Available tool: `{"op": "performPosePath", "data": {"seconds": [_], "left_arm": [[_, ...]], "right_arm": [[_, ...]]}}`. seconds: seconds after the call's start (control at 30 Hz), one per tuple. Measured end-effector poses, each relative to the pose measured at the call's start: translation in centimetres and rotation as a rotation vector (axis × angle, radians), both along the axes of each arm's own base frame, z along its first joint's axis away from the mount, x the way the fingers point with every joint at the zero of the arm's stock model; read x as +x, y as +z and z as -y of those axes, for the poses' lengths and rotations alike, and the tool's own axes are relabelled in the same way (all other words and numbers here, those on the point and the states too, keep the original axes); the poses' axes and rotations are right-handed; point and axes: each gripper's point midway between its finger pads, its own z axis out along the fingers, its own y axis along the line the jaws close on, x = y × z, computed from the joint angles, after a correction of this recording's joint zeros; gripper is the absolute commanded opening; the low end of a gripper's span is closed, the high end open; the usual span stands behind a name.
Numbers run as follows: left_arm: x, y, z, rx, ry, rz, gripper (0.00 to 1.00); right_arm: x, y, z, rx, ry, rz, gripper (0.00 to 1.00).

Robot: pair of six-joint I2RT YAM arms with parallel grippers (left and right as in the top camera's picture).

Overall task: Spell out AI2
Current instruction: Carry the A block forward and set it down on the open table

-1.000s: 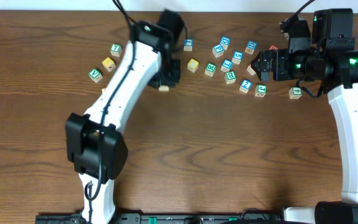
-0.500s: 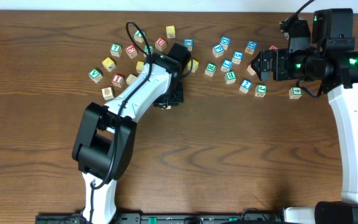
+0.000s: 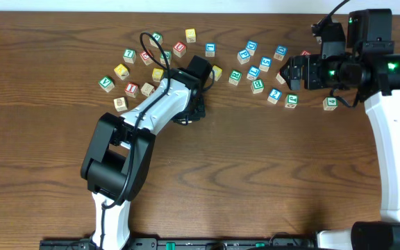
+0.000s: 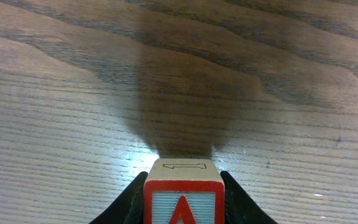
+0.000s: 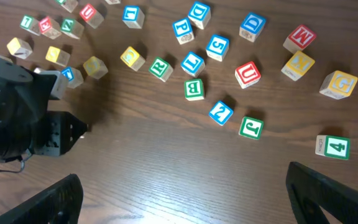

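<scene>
A block point(image 4: 183, 193): red-framed, letter face toward the wrist camera, sitting pinched in the left claw point(image 3: 185, 114) over bare wood; whether it is touching the surface point(image 3: 269, 173) cannot be told.
Left claw: pressing on both sides of the A block, jaws holding steady around it.
Right claw point(image 5: 182, 177): fingers spreading wide, carrying nothing, hovering well to the right of the A block.
2 block point(image 3: 275, 95): blue, lying loose well to the right of the A block, near the right claw.
Yellow block point(image 3: 216, 72): lying loose on the far side of the A block, close to the left arm.
Containers: none showing; every block is lying directly on the surface.
Risk, release: the A block may be tipping or twisting as the jaws part, leaving the letter askew.
Risk, spacing: placing it too close to the scatter would be crowding the spots needed for I and 2.
Risk, sweep: the left arm, pulling away, could be knocking the yellow block.
</scene>
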Motion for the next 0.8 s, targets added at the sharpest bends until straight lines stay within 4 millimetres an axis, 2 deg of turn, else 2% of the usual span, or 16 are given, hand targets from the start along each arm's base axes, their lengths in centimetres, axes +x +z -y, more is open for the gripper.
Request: {"op": "performPosePath", "data": {"seconds": [0.17, 0.67, 0.8], "left_arm": [[-0.04, 0.0, 0.07, -0.003, -0.007, -0.002, 0.36], [-0.04, -0.01, 0.12, -0.005, -0.011, -0.003, 0.37], [0.07, 0.01, 0.17, -0.004, -0.038, 0.002, 0.47]], "right_arm": [[0.15, -0.43, -0.01, 0.0, 0.0, -0.012, 0.99], [0.15, -0.44, -0.01, 0.0, 0.0, -0.013, 0.99], [0.15, -0.44, -0.01, 0.0, 0.0, -0.013, 0.99]]}}
